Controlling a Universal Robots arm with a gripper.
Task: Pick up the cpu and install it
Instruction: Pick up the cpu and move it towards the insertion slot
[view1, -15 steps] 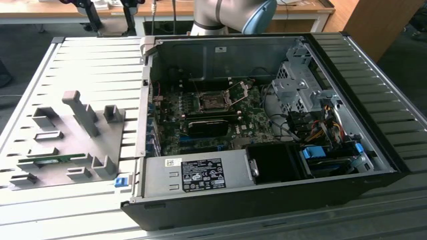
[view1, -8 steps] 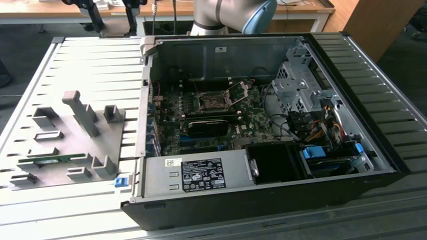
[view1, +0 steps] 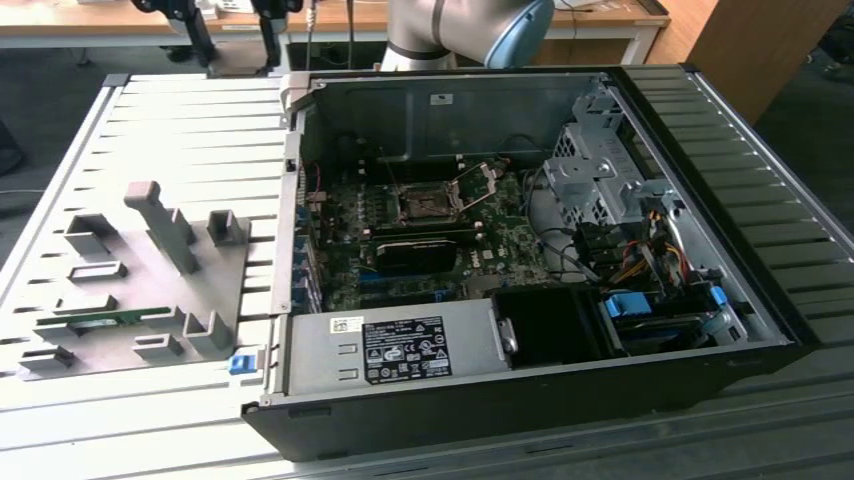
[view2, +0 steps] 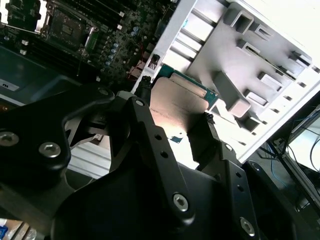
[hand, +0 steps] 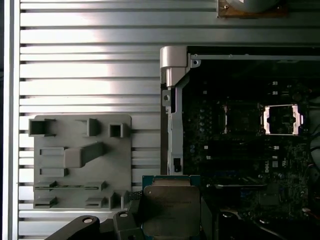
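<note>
The cpu (view2: 181, 102) (hand: 171, 206) is a flat square chip with a silvery-grey top and a green edge. My gripper (view2: 176, 100) (hand: 171, 212) is shut on it, with a black finger (view2: 142, 97) against each of two opposite sides. I hold it in the air above the table, near the case's side wall (hand: 172, 125) and well short of the board. Inside the case the cpu socket (view1: 427, 205) (hand: 240, 117) (view2: 67, 27) lies open, and its metal load frame (view1: 481, 180) (hand: 282, 120) is swung up beside it.
A grey parts fixture (view1: 134, 290) (hand: 80, 160) (view2: 240, 65) lies on the slatted table at the exterior view's left, with a green memory stick (view1: 94, 320) in one slot. The open case also holds a power supply (view1: 387, 350), a drive cage (view1: 601, 175) and cable bundles (view1: 654, 250).
</note>
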